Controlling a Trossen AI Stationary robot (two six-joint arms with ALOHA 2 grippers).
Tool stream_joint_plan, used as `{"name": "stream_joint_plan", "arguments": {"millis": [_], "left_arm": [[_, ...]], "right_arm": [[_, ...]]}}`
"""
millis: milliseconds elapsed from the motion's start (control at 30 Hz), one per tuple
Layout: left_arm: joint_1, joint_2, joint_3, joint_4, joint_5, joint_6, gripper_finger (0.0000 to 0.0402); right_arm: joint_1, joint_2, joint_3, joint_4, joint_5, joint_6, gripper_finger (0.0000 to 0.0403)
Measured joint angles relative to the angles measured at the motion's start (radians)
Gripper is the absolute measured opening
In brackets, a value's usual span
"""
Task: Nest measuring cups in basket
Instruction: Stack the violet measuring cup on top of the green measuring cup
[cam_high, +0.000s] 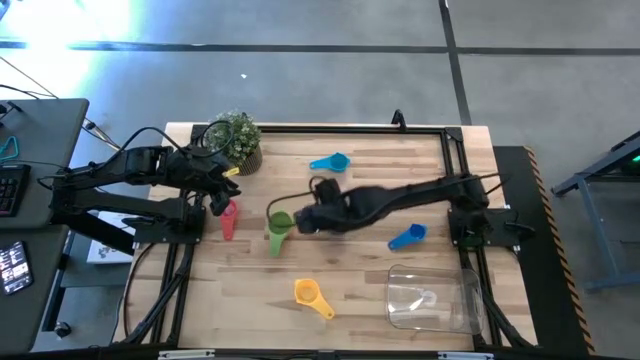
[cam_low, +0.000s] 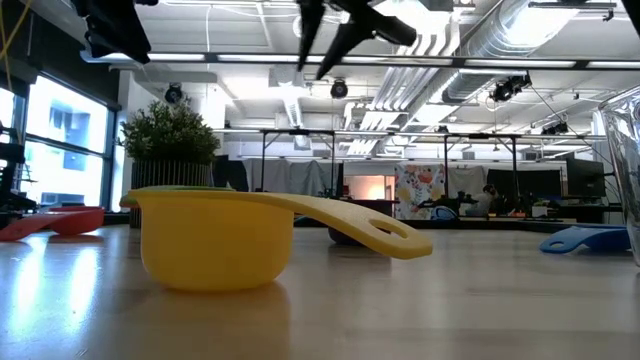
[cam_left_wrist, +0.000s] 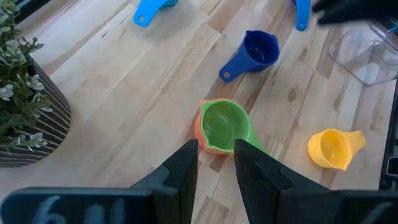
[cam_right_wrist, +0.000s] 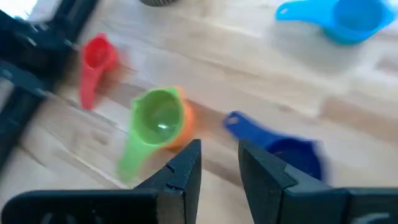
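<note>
A green measuring cup (cam_high: 278, 228) sits inside an orange one (cam_left_wrist: 200, 129) on the table's middle. Loose on the wood lie a red cup (cam_high: 229, 218), a light blue cup (cam_high: 330, 162), a blue cup (cam_high: 407, 236), a yellow cup (cam_high: 313, 296) and a dark blue cup (cam_left_wrist: 255, 53). The clear basket (cam_high: 435, 298) stands at the near right corner. My right gripper (cam_right_wrist: 219, 152) hangs open above the table, just right of the green cup, with nothing between its fingers. My left gripper (cam_left_wrist: 216, 149) waits open, high above the red cup near the plant.
A potted plant (cam_high: 236, 140) in a striped pot stands at the far left. In the low view the yellow cup (cam_low: 215, 240) fills the foreground. The right arm (cam_high: 400, 195) reaches across the table's middle. Bare wood shows along the near left.
</note>
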Motion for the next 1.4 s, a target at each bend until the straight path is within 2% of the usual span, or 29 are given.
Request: {"name": "stream_joint_plan", "arguments": {"millis": [133, 333, 400, 600, 900, 1133, 1400], "left_arm": [[0.000, 0.000, 0.000, 0.000, 0.000, -0.009, 0.0097], [0.000, 0.000, 0.000, 0.003, 0.000, -0.104, 0.0097], [0.000, 0.000, 0.000, 0.006, 0.000, -0.141, 0.0097], [0.000, 0.000, 0.000, 0.009, -0.002, -0.248, 0.0097], [0.000, 0.002, 0.000, 0.013, -0.061, -0.438, 0.0097], [0.000, 0.002, 0.000, 0.015, -0.060, -0.509, 0.0097], [0.000, 0.002, 0.000, 0.016, -0.061, -0.526, 0.0097]], "right_arm": [[-0.060, -0.048, 0.000, -0.068, -0.099, -0.226, 0.0099], [-0.167, -0.054, -0.002, -0.144, -0.376, -0.601, 0.0099], [-0.194, -0.043, -0.002, -0.150, -0.426, -0.695, 0.0099], [-0.233, -0.026, -0.004, -0.194, -0.460, -0.913, 0.0099], [-0.237, 0.012, -0.017, -0.186, -0.467, -1.128, 0.0099], [-0.242, 0.012, -0.147, -0.133, -0.523, -1.212, 0.0100], [-0.243, 0.013, -0.325, -0.071, -0.522, -1.226, 0.0100]]}}
